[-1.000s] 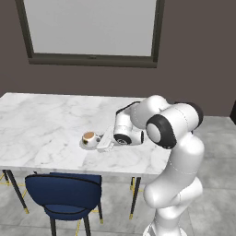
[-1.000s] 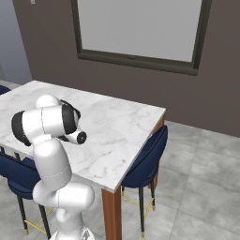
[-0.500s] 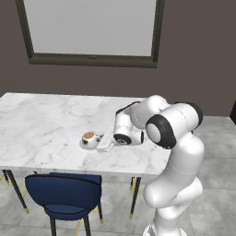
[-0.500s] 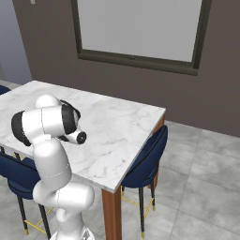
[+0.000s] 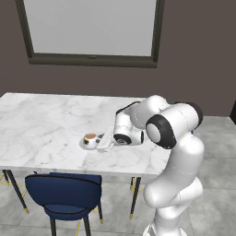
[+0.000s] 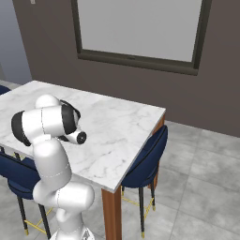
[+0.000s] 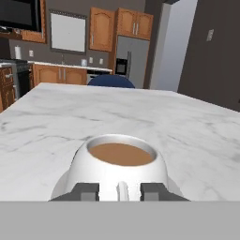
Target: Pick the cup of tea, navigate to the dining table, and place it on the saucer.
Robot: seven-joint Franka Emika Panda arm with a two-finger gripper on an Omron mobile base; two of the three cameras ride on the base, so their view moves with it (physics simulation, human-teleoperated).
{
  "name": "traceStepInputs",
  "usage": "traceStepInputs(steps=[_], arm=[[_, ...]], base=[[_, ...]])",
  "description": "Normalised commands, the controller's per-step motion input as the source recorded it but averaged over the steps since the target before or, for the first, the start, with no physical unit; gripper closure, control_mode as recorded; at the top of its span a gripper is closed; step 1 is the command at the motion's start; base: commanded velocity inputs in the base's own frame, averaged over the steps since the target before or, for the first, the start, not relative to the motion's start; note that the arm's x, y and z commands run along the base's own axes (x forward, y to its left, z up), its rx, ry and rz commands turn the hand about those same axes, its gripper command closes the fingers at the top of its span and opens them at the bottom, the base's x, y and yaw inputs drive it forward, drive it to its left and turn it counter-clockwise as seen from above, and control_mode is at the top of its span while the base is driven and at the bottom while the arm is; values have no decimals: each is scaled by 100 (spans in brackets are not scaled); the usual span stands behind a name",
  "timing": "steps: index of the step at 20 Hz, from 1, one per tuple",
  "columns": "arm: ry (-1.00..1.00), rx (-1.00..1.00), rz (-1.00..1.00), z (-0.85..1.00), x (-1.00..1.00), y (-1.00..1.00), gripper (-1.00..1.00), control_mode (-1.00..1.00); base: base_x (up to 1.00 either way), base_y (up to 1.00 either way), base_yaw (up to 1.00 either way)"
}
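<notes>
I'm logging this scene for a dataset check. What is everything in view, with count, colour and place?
cup of tea: one, white, brown tea, on the saucer.
saucer: one, pale, near the dining table's front edge.
dining table: one, white marble, wooden legs.
chairs: several, dark blue, round the table.
window: one, dark frame, wall behind.
kitchen cabinets: wooden, far end in the hand view.
gripper: one, dark tips either side of the cup's handle.

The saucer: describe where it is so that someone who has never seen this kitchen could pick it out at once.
Start at the marble dining table under the big window. Near its front edge, above the blue chair, the claw points at a white cup of tea. The saucer is the flat pale dish under that cup, the only dish on the table.
</notes>
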Motion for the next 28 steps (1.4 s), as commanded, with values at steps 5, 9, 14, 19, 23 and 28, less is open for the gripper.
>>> traceStepInputs(steps=[5, 9, 14, 19, 23, 28], arm=[[0, 0, 0, 0, 0, 0, -100, -100], [0, 0, 0, 0, 0, 0, -100, -100], [0, 0, 0, 1, 0, 0, -100, -100], [0, 0, 0, 38, 0, 0, -100, -100], [0, 0, 0, 71, -11, 0, -100, -100], [0, 0, 0, 95, -32, 0, -100, -100]], base=[[0, 0, 0], [0, 0, 0], [0, 0, 0], [0, 0, 0], [0, 0, 0], [0, 0, 0]])
